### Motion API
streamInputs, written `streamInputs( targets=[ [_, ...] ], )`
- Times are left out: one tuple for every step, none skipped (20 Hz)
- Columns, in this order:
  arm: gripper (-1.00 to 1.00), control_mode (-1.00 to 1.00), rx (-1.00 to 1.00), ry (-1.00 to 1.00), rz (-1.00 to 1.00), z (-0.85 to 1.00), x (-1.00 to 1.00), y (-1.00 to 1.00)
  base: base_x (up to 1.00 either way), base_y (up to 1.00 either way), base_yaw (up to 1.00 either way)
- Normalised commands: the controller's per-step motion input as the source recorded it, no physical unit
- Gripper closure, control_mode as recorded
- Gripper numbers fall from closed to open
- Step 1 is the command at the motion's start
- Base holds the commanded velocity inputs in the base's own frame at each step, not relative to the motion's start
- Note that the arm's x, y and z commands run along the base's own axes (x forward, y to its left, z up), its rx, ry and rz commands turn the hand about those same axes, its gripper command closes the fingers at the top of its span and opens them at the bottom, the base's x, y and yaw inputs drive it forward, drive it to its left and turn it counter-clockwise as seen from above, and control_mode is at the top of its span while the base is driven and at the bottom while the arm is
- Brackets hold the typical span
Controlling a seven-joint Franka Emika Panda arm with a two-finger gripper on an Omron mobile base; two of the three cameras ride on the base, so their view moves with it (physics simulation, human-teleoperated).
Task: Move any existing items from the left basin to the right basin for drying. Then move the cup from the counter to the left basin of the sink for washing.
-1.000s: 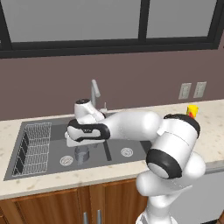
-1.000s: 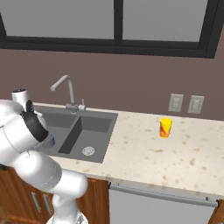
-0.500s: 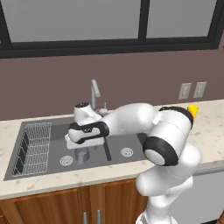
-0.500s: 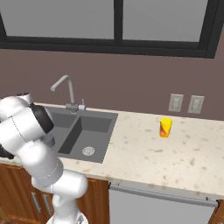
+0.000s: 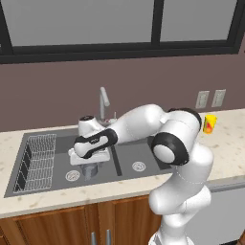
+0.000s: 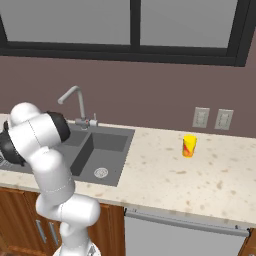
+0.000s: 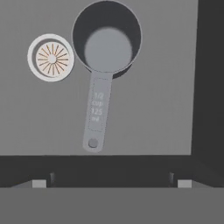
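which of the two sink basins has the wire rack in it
The left basin, the wider one: the wire rack sits at its far left end. The narrower right basin holds just a drain.

Grey measuring cup (image 7: 106,38) sits upright in the left basin (image 5: 57,165), right beside the round drain (image 7: 50,57), its handle lying flat (stamped, I think, "1/2 cup"). Yellow cup (image 6: 189,146) stands upright on the counter (image 6: 200,175), well away from the sink (image 6: 95,150).

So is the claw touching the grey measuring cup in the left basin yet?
Apart. In the hand view the measuring cup lies on the basin floor beside the drain, its handle clear of the open claw.
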Motion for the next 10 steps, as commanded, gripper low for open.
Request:
streamInputs(
  targets=[
    [-1.0,-1.0,0.0,0.01,-0.02,-0.22,0.13,0.13,0.0,0.0,0.0],
    [-1.0,-1.0,0.0,0.0,-0.02,-0.23,0.07,0.09,0.0,0.0,0.0],
    [-1.0,-1.0,0.0,0.0,-0.02,-0.24,0.06,0.0,0.0,0.0,0.0],
    [-1.0,-1.0,-0.01,0.0,-0.03,-0.23,0.0,0.0,0.0,0.0,0.0],
    [-1.0,-1.0,-0.02,0.0,-0.04,-0.25,0.0,0.0,0.0,0.0,0.0],
    [-1.0,-1.0,-0.03,0.0,-0.05,-0.24,0.03,0.0,0.0,0.0,0.0],
    [-1.0,-1.0,-0.03,0.0,-0.05,-0.24,0.01,0.01,0.0,0.0,0.0],
    [-1.0,-1.0,-0.03,0.0,-0.05,-0.23,0.0,0.0,0.0,0.0,0.0],
    [-1.0,-1.0,-0.02,0.0,-0.05,-0.23,0.0,0.0,0.0,0.0,0.0],
    [-1.0,-1.0,-0.02,0.0,-0.05,-0.24,0.0,0.01,0.0,0.0,0.0]
  ],
)
